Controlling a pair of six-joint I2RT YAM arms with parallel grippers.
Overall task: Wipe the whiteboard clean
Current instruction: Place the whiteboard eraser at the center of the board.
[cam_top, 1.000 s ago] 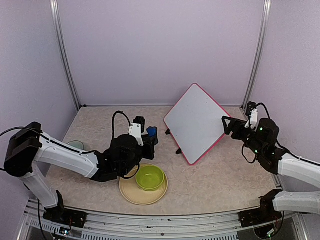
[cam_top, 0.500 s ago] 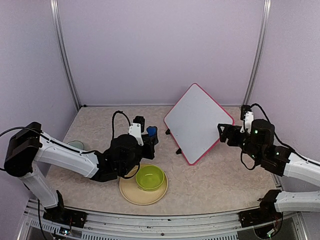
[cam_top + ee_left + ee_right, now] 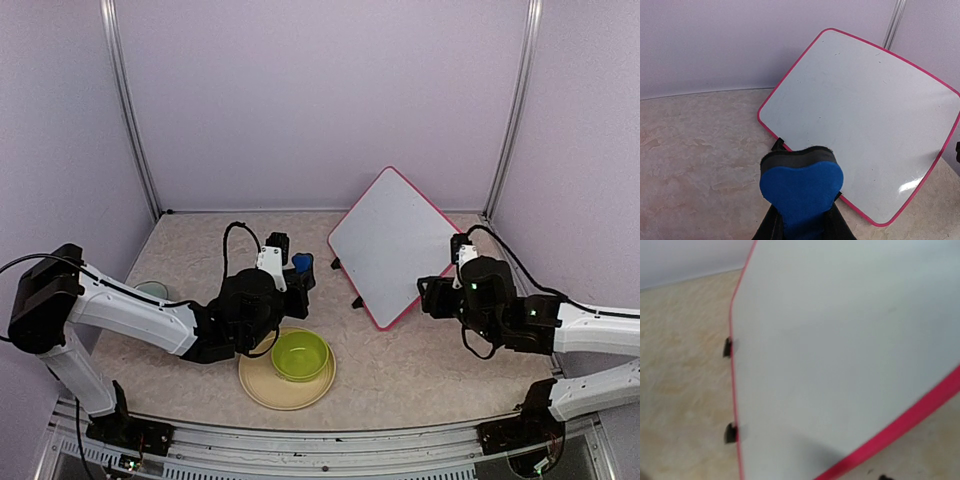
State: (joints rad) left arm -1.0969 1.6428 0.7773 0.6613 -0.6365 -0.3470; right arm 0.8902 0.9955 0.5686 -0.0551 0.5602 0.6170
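The whiteboard (image 3: pixel 390 243), white with a pink-red frame, stands tilted on two black feet at the back right and looks wiped clean. It also takes up the right side of the left wrist view (image 3: pixel 865 115) and fills most of the right wrist view (image 3: pixel 840 350). My left gripper (image 3: pixel 300 272) is shut on a blue eraser with a dark felt layer (image 3: pixel 801 190), held just left of the board's lower left edge, apart from it. My right gripper (image 3: pixel 428 297) hovers by the board's lower right edge. Its fingers do not show in the right wrist view.
A tan plate (image 3: pixel 258 385) holding a green bowl (image 3: pixel 300 355) sits at the front, under my left arm. A small teal round thing (image 3: pixel 152 290) lies at the far left. Walls and metal posts close the back and sides.
My right arm has swung left and forward, from the board's right corner to its lower right edge. My left arm and the eraser have not moved.
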